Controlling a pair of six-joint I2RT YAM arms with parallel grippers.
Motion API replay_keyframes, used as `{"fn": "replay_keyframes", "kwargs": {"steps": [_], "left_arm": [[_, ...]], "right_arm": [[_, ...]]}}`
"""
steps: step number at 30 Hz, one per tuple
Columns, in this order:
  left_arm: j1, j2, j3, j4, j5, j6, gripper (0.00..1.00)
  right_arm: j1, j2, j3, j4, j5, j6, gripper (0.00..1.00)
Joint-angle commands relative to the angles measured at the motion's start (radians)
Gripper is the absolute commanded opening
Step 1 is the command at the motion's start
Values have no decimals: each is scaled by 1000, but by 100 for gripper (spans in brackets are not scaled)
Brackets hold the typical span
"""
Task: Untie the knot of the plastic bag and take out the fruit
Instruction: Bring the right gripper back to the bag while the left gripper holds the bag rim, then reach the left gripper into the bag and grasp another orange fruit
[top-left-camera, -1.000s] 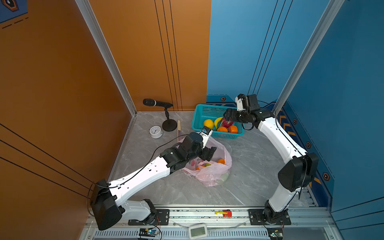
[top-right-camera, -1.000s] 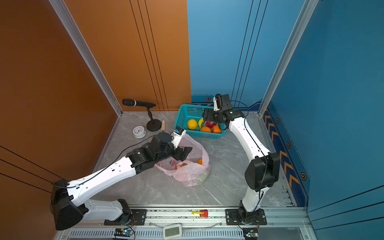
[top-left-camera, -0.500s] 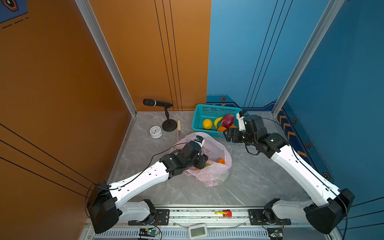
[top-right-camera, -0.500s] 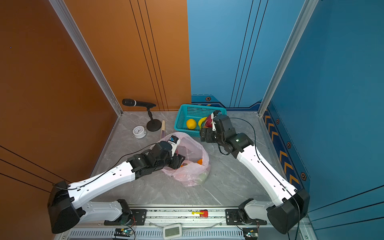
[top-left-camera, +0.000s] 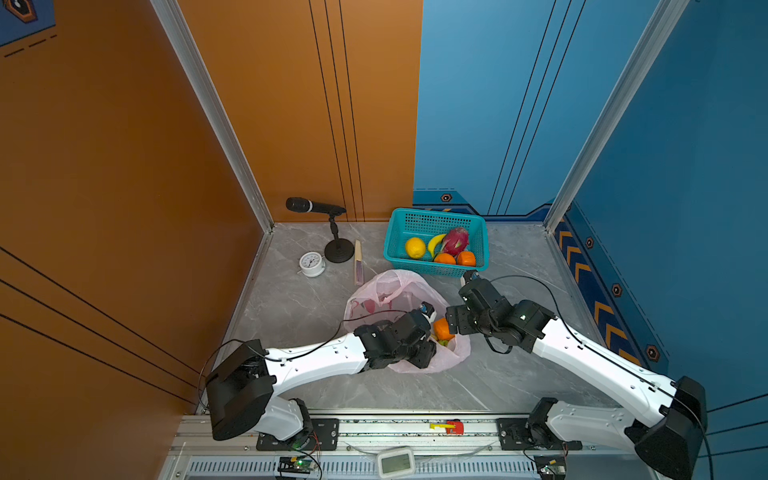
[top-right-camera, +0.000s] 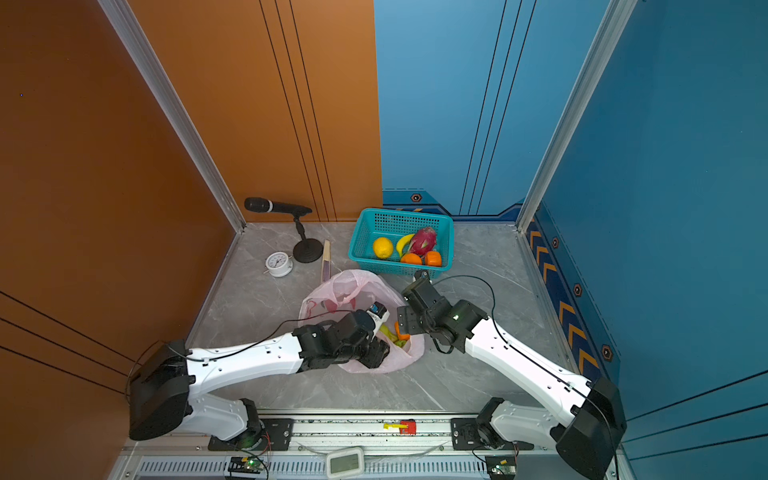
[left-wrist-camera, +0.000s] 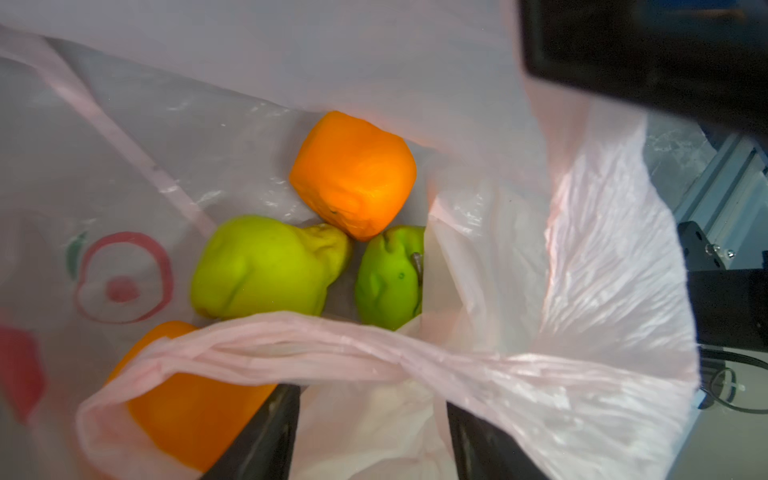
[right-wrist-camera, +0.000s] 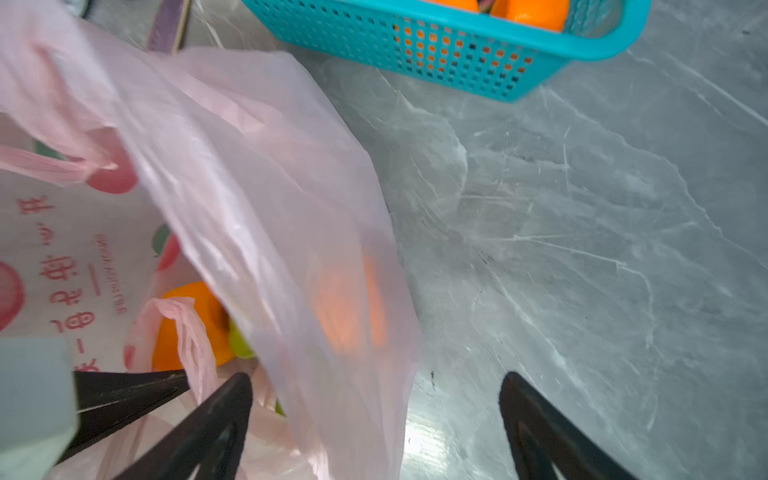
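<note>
The thin, crinkly, translucent pale-pink plastic bag (top-left-camera: 390, 286) is lying slumped on the grey marbled tabletop (top-left-camera: 498, 374) with its mouth gaping. From the bag's near side the two white arms are reaching in. The left gripper (left-wrist-camera: 370, 399) is dipping over the bag's near edge; its black fingers (left-wrist-camera: 266, 432) are standing apart, with loose pink film sagging between them unpinched. The right gripper (right-wrist-camera: 376, 378) is hovering at the bag's right side with its jaws spread wide, gripping nothing; one finger (right-wrist-camera: 216, 415) is sitting at the bag's mouth and the other is hanging over bare tabletop. Inside the bag, pieces of the fruit are lying together: a dented orange (left-wrist-camera: 353, 174); a yellow-green pear (left-wrist-camera: 257, 266) touching it; a rounder green fruit (left-wrist-camera: 388, 278) beside both; and a second orange (left-wrist-camera: 187, 399) half under the bunched pink rim. Just beyond the bag, a teal plastic mesh basket (top-left-camera: 432, 212) is holding a yellow citrus (top-left-camera: 414, 247), a yellow banana (top-left-camera: 435, 243), a magenta dragon fruit (top-left-camera: 455, 241) and two more oranges (top-left-camera: 444, 258). Beyond the bag to the left, a narrow tan stick (top-left-camera: 358, 262) is lying flat; a small round white alarm clock (top-left-camera: 311, 264) and a black microphone (top-left-camera: 316, 205) on a round stand are sitting farther off.
</note>
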Motion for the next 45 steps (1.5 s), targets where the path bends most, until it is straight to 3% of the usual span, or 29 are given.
{"fn": "replay_keyframes", "kwargs": {"steps": [1,8,15,25,28,33,41,45], "left_arm": [[-36,38,30,80,-2,31,58],[-57,26,22,105,-57,85,64],[-46,-72,19,114,-90,168,66],[-13,-56,85,116,-128,178,58],[-8,-42,121,100,-142,186,56],[-5,-108,98,98,-41,243,56],[13,-276,50,-21,-82,200,55],[29,-283,71,-9,-76,180,51]], "right_arm": [[13,-11,-58,-61,86,44,90],[10,3,-186,-41,136,48,73],[-3,4,-202,1,126,55,63],[-8,-12,-204,88,64,67,43],[-8,0,-208,91,58,64,41],[-15,19,-201,97,58,67,40],[-17,40,-182,105,43,69,40],[-11,35,-182,111,27,80,40]]}}
